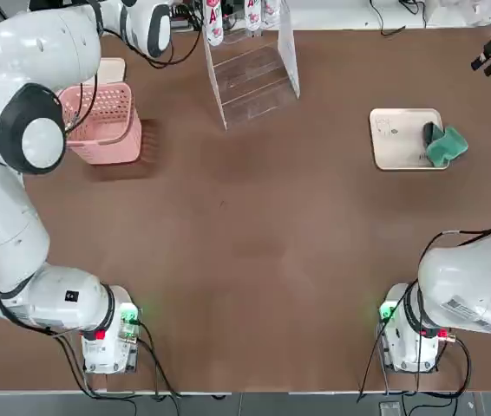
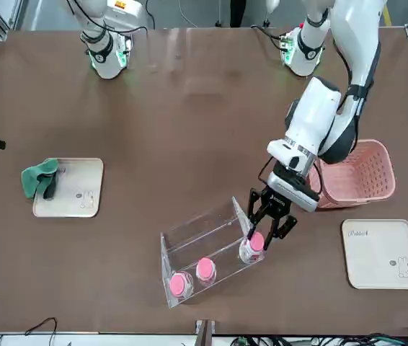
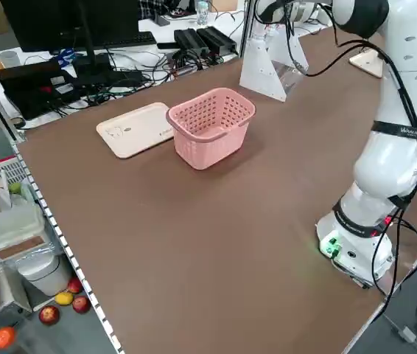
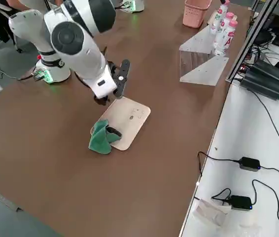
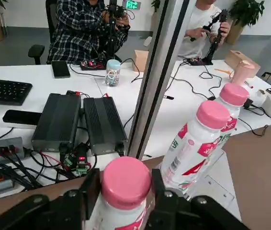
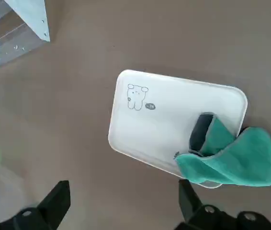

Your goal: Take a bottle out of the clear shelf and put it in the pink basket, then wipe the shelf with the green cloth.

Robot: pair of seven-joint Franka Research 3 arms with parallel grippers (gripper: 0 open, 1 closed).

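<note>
The clear shelf (image 2: 198,238) stands at the table's far edge with three pink-capped white bottles in it. My left gripper (image 2: 265,228) reaches into its end nearest the pink basket (image 2: 366,173) and is shut on the bottle (image 2: 253,246) there. In the left wrist view the fingers (image 5: 90,189) press both sides of that bottle (image 5: 126,184) just under its cap. The green cloth (image 1: 445,146) lies over the edge of a cream tray (image 1: 397,139). My right gripper (image 6: 123,211) hangs open above that tray, holding nothing.
Two more bottles (image 5: 207,134) stand in the shelf beside the held one. A second cream tray (image 2: 380,252) lies next to the basket by the far edge. Beyond that edge are a white desk with cables, black boxes (image 5: 78,124) and seated people.
</note>
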